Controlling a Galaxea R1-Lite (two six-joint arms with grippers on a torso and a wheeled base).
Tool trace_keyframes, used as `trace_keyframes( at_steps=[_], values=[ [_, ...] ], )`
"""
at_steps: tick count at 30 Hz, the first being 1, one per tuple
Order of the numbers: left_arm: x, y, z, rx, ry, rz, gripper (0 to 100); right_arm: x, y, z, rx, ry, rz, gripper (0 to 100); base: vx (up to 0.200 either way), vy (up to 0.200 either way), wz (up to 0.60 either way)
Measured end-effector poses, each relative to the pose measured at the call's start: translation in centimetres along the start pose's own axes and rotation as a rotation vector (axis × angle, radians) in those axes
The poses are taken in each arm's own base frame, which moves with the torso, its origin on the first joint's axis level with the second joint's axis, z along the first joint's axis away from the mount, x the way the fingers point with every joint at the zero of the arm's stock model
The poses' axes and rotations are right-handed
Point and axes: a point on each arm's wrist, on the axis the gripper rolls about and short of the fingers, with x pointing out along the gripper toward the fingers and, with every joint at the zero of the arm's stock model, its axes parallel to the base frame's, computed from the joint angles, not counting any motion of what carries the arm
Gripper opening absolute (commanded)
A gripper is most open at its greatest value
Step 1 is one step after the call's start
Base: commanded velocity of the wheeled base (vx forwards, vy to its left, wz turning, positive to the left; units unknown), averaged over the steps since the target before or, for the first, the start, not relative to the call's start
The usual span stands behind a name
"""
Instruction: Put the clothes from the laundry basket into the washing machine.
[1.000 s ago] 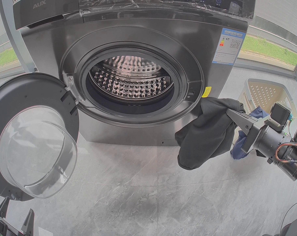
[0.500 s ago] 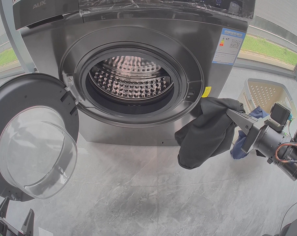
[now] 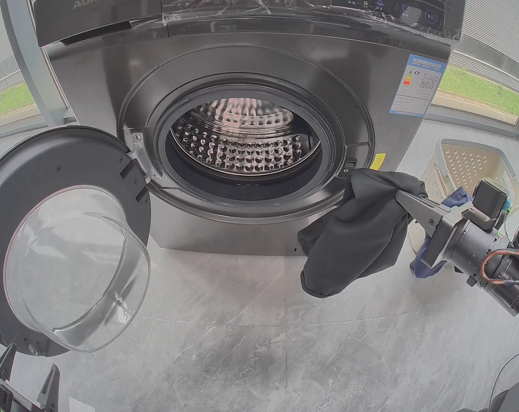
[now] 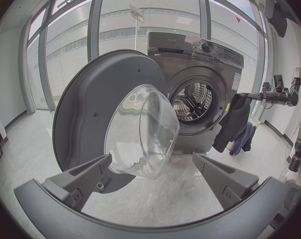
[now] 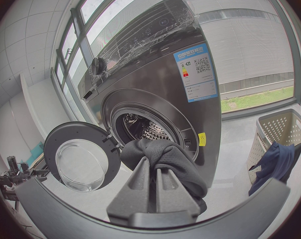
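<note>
Dark garment (image 3: 351,236) hangs clenched in the right pincer (image 3: 401,195), just beside the drum rim (image 3: 331,144) of the washing machine (image 3: 259,52); its door (image 3: 59,164) is swung wide to the left.

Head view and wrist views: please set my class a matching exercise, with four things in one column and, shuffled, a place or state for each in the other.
Column 1
1. door
2. dark garment
3. blue garment
4. left gripper

Column 2
A. draped over the basket rim
B. open, holding nothing
C. swung wide open
D. clamped in the right gripper

Pairs: 1-C, 2-D, 3-A, 4-B
</note>
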Motion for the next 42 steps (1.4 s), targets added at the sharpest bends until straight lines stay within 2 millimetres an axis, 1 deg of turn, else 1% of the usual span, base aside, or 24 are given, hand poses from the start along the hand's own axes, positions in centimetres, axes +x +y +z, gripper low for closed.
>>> trace_keyframes(
  at_steps=[12, 18, 39, 42],
  values=[
    [0.00, 0.00, 0.00, 0.000, 0.000, 0.000, 100, 0.00, 0.01, 0.00, 0.000, 0.000, 0.000, 0, 0.000, 0.000, 0.00],
    [0.00, -0.01, 0.00, 0.000, 0.000, -0.001, 100, 0.00, 0.01, 0.01, 0.000, 0.000, 0.000, 0, 0.000, 0.200, 0.00],
    [0.00, 0.00, 0.00, 0.000, 0.000, 0.000, 100, 0.00, 0.01, 0.00, 0.000, 0.001, 0.002, 0, 0.000, 0.000, 0.00],
    [0.00, 0.00, 0.00, 0.000, 0.000, 0.000, 100, -0.01, 0.01, -0.03, -0.001, 0.001, 0.002, 0, 0.000, -0.200, 0.00]
  ],
)
